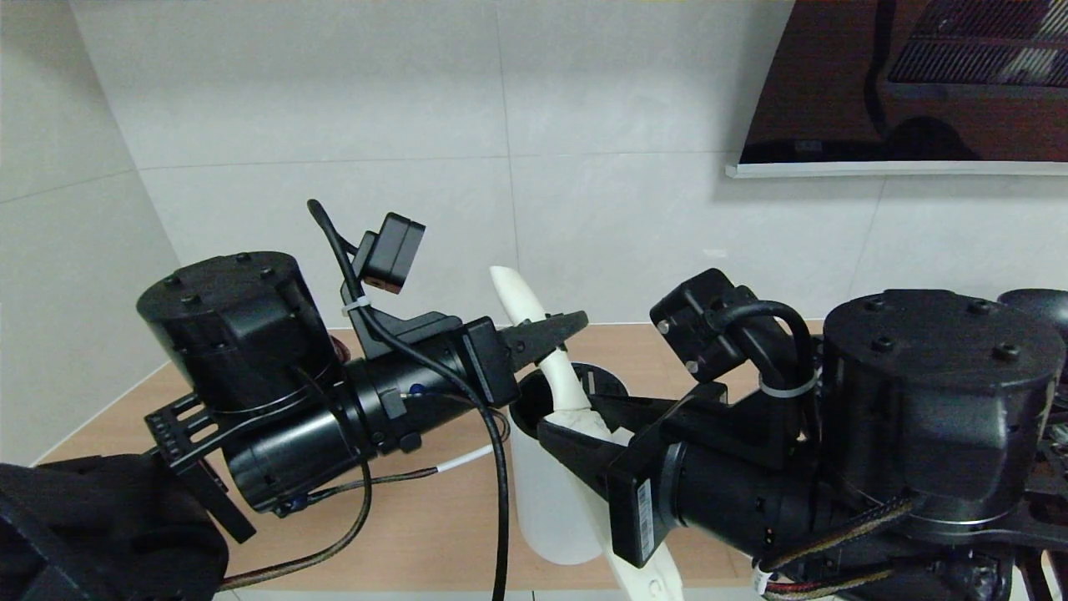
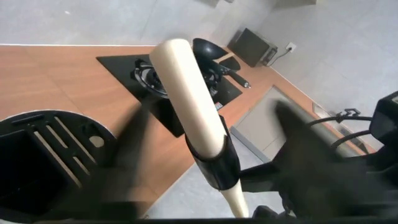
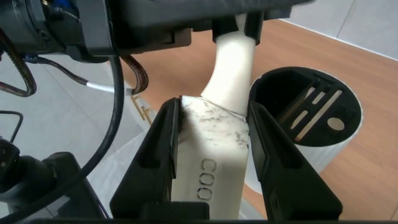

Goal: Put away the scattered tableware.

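Observation:
A white spatula [image 1: 517,300] stands tilted over the mouth of a white cylindrical utensil holder [image 1: 551,509] with a black slotted insert. My left gripper [image 1: 546,334] is closing on the spatula's round handle [image 2: 186,99]. Lower down, my right gripper [image 1: 584,430] is shut on the broad, marbled part of the spatula [image 3: 230,68], its two black fingers [image 3: 165,155] pressed against both sides. The right wrist view has the left gripper [image 3: 236,28] closing on the handle just above, with the holder [image 3: 348,146] beside it.
The holder stands on a wooden counter [image 1: 434,517] near its front edge. A black cooktop [image 2: 124,65] carrying a dark pan [image 2: 208,53] lies farther along the counter. White tiled wall rises behind, with a dark hood [image 1: 901,83] at the upper right.

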Robot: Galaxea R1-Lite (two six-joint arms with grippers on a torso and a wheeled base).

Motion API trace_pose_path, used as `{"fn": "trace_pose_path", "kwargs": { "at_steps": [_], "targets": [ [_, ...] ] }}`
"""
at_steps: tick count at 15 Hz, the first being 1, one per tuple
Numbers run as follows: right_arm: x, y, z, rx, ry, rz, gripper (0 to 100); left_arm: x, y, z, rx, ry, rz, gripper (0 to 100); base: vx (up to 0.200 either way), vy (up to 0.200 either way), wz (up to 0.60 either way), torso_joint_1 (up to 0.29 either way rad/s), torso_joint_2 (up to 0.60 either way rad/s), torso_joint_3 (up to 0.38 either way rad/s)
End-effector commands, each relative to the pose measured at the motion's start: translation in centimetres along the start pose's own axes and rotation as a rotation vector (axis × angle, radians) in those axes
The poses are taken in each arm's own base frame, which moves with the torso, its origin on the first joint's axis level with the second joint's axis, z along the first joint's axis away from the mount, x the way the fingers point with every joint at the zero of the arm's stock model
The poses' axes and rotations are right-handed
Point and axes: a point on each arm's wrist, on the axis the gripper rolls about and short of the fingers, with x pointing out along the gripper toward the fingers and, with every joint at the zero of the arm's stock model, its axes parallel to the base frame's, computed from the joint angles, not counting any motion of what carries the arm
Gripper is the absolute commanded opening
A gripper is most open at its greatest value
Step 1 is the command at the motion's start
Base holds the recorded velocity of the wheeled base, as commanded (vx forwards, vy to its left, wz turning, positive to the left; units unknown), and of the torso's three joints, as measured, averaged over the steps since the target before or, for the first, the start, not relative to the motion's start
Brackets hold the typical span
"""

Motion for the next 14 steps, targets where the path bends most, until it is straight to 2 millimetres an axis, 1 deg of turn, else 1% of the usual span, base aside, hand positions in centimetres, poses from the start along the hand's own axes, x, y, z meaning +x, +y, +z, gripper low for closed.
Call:
{"fn": "trace_pose_path", "kwargs": {
  "at_steps": [1,5,9,11,12,14],
  "targets": [
    [0.0,0.0,0.1,0.001,-0.003,0.001,0,0.1,0.2,-0.2,-0.001,0.006,0.007,0,0.0,0.0,0.0,0.0,0.0,0.0],
    [-0.1,0.0,0.1,0.001,-0.005,0.001,0,0.1,0.3,-0.2,-0.002,0.007,0.01,0,0.0,0.0,0.0,0.0,0.0,0.0],
    [0.0,0.0,0.3,0.007,-0.026,-0.008,0,-0.2,0.0,-0.1,0.006,-0.03,-0.025,0,0.0,0.0,0.0,0.0,0.0,0.0],
    [0.0,-0.1,0.3,0.007,-0.028,-0.014,0,-0.2,-0.5,-0.2,-0.007,-0.035,-0.047,0,0.0,0.0,0.0,0.0,0.0,0.0],
    [0.0,-0.1,0.3,0.007,-0.028,-0.014,100,-0.2,-0.6,-0.2,-0.006,-0.036,-0.049,0,0.0,0.0,0.0,0.0,0.0,0.0],
    [-0.1,-0.1,0.3,0.007,-0.028,-0.014,100,-0.1,-0.8,-0.1,-0.005,-0.043,-0.052,0,0.0,0.0,0.0,0.0,0.0,0.0]
  ]
}}
